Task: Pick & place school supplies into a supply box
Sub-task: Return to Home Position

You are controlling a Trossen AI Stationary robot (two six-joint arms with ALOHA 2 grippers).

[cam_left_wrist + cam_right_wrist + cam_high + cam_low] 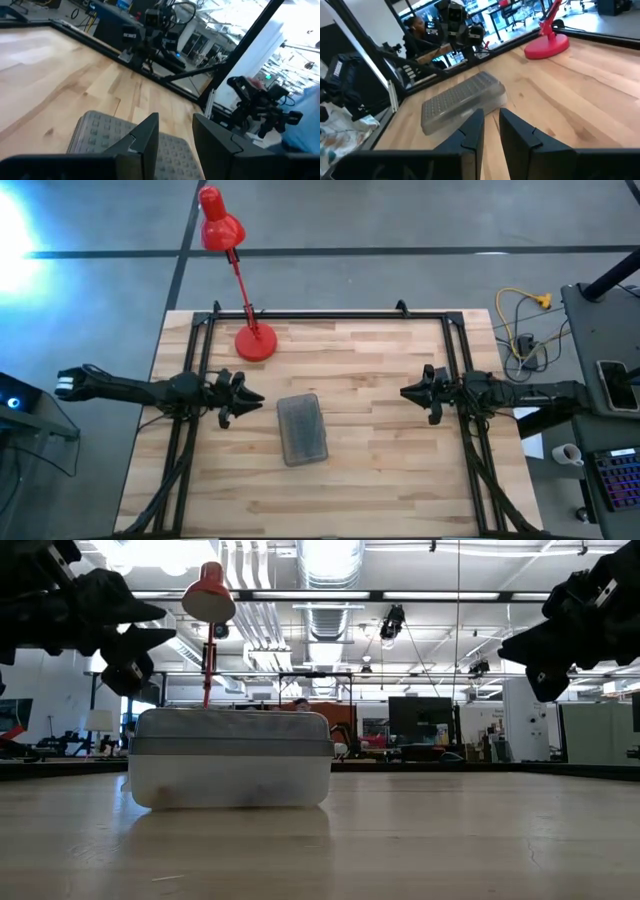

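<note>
Resting shut at worktop (400,470) ctr: supply box (303,429); red lamp (255,343) nr back edge. L gripper (248,398) and R gripper (408,392) flank it, claws parted, empty. Ceiling ducts (325,580) in room beyond.

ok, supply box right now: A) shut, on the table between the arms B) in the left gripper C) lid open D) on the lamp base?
A: the supply box sits on the table with its gridded lid down, left gripper and right gripper both clear of it.
</note>
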